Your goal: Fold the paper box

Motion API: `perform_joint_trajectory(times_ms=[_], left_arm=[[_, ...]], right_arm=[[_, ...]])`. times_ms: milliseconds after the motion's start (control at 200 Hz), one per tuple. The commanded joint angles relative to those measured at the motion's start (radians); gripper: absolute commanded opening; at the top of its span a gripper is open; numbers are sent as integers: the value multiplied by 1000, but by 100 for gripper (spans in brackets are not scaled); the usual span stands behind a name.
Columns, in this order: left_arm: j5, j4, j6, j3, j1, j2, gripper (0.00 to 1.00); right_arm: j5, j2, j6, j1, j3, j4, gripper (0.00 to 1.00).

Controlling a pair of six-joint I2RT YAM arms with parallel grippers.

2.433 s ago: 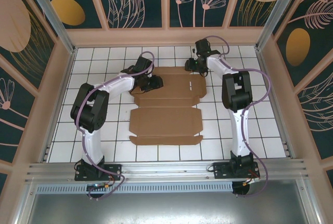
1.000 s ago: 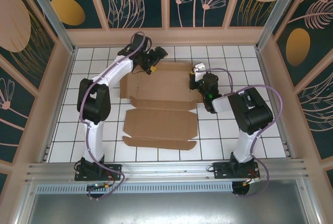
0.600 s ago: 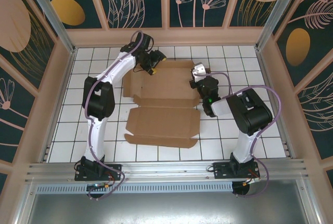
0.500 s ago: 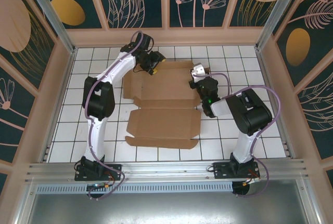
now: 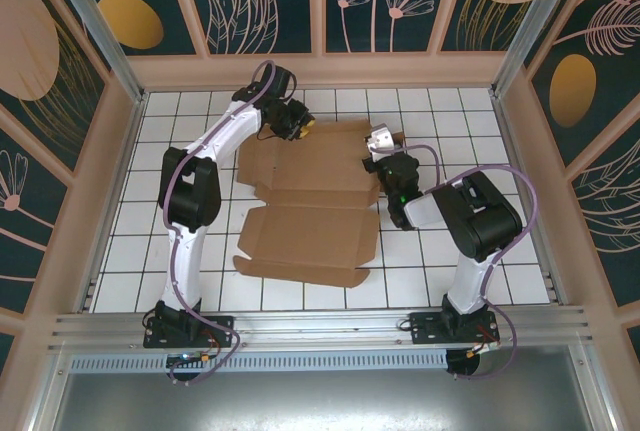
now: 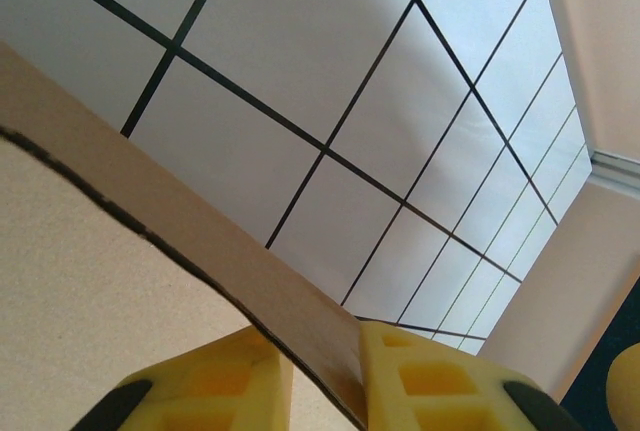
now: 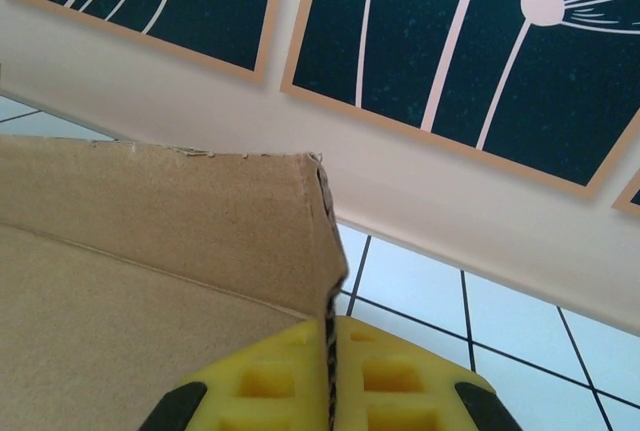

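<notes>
You can't see the right claw's fingertips from above: its wrist covers the spot where they meet the cardboard, and the right arm hides part of the sheet's right edge. Both wrist cameras cut the fingers off at the bottom of their views, so only the yellow pads show.

The left gripper (image 6: 322, 356) has its pads (image 6: 215, 386) drawn in narrow on either side of a raised cardboard edge at the far-left corner, pinching it. The right gripper (image 7: 328, 341) is clamped tight on a thin upright flap at the far-right side; the flap's cut edge runs straight down between its pads (image 7: 405, 381).

The paper box (image 5: 310, 236) lies opened out, mostly flat, in the middle of the tiled floor (image 5: 130, 251), between the two arms. Its longer run goes near to far, with the fold lines crossing left to right. The whole sheet is skewed a little, its near end further left than its far end. Slots in the far panel are too faint to place.
</notes>
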Motion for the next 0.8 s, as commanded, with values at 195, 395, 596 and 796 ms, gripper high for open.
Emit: perform_joint_trajectory(times_ms=[195, 395, 596, 796], left_arm=[[19, 100, -27, -111, 17, -50, 5], [34, 197, -38, -186, 20, -77, 0], [39, 405, -96, -305, 27, -145, 0], [0, 497, -204, -365, 43, -162, 0]], right_arm=[[29, -117, -28, 24, -59, 100, 50], [-103, -242, 16, 28, -96, 6, 65], [-392, -391, 225, 24, 58, -469, 58], [-543, -306, 457, 125, 281, -892, 19]])
